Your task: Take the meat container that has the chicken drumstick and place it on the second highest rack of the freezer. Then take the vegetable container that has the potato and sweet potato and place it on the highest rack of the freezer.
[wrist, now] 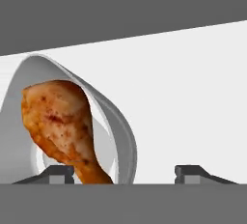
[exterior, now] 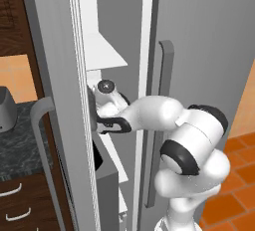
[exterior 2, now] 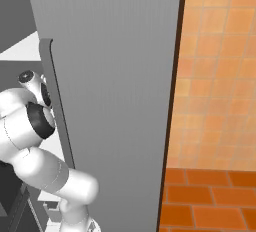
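In the hand view, the meat container, a pale grey bowl, rests on a white freezer rack with the browned chicken drumstick inside it. My gripper is open. Its left fingertip sits low inside the bowl, below the drumstick. The right fingertip stands well outside the bowl's near wall, over the bare rack. The fingers are wide apart and neither touches the wall. In the left base view my arm reaches into the open freezer, and the hand goes behind the door's edge.
The open freezer door with its grey handle stands at the arm's left. The shut fridge door is on the right. A higher white rack juts out above the arm. A dark counter lies far left.
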{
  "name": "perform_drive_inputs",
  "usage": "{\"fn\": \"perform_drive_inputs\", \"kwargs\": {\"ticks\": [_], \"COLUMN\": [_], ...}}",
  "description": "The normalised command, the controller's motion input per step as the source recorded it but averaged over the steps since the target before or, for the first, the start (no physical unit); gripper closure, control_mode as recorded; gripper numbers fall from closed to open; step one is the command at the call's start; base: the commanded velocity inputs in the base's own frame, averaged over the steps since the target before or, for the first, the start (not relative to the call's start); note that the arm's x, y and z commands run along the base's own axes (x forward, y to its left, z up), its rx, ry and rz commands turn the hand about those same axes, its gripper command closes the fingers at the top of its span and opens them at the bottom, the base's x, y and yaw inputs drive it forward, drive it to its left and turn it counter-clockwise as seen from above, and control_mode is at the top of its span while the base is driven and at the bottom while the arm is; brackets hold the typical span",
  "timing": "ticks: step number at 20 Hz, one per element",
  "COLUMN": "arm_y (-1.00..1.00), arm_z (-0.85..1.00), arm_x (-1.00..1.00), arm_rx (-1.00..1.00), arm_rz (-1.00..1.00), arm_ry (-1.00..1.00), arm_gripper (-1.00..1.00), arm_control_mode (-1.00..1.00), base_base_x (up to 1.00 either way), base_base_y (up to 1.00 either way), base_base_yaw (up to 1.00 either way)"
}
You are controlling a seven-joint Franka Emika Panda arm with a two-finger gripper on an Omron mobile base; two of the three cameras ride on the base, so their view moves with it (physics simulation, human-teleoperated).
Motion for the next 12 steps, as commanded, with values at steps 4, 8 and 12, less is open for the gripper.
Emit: {"fn": "perform_drive_inputs", "kwargs": {"ticks": [4,8,12], "arm_y": [-0.32,-0.25,-0.12], "arm_z": [0.66,0.81,0.67], "arm_x": [-0.35,-0.58,-0.95], "arm_rx": [0.09,0.15,0.09], "arm_rz": [0.0,0.0,0.0], "arm_ry": [-0.09,-0.02,-0.04], "arm_gripper": [-1.0,-1.0,-1.0], "arm_control_mode": [-1.0,-1.0,-1.0], "base_base_x": [0.0,0.0,0.0], "base_base_y": [0.0,0.0,0.0], "base_base_yaw": [0.0,0.0,0.0]}}
